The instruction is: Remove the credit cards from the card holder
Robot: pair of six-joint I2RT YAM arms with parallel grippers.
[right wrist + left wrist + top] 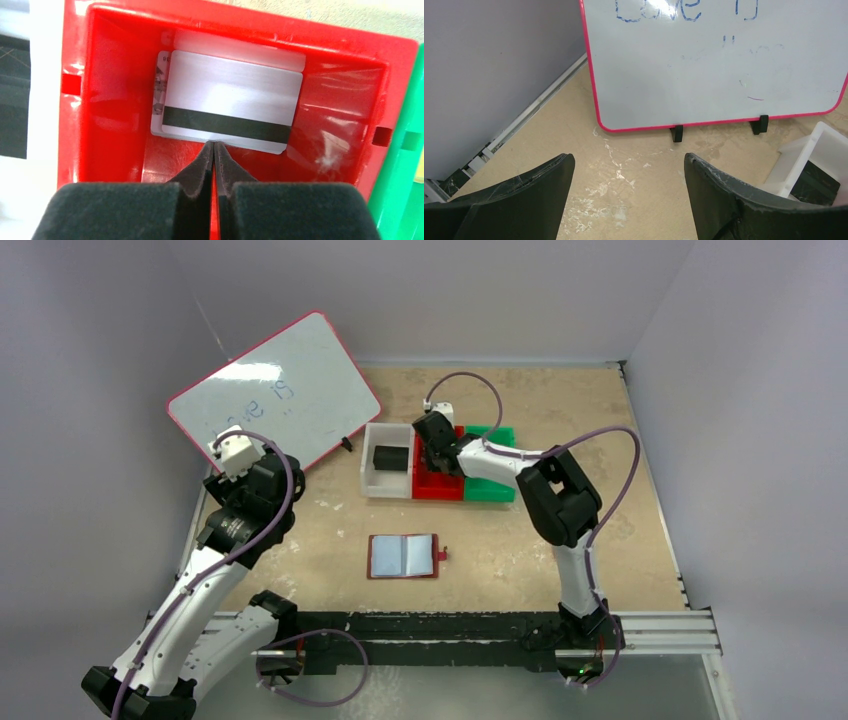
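If the right end effector [215, 146] withdraws carelessly, its tips could snag the near edge of the silver-grey plastic credit card with a black stripe [227, 107] and flip it up. Its jaws are pressed together and hold nothing, with the tips right at that edge inside the red plastic bin [115, 100]. The left end effector [629, 162] hangs wide open and empty. The dark red book-style card holder [403, 556] lies open on the tabletop [620, 510].

A white bin [385, 490] sits on the tan table [600, 420] and holds a black block [391, 457]. A red bin [437, 488] touches the white bin's right side, and a green bin [490, 492] stands beyond it in the same row. Left of the white bin, a pink-framed whiteboard [280, 390] with faint blue writing leans on two black feet.
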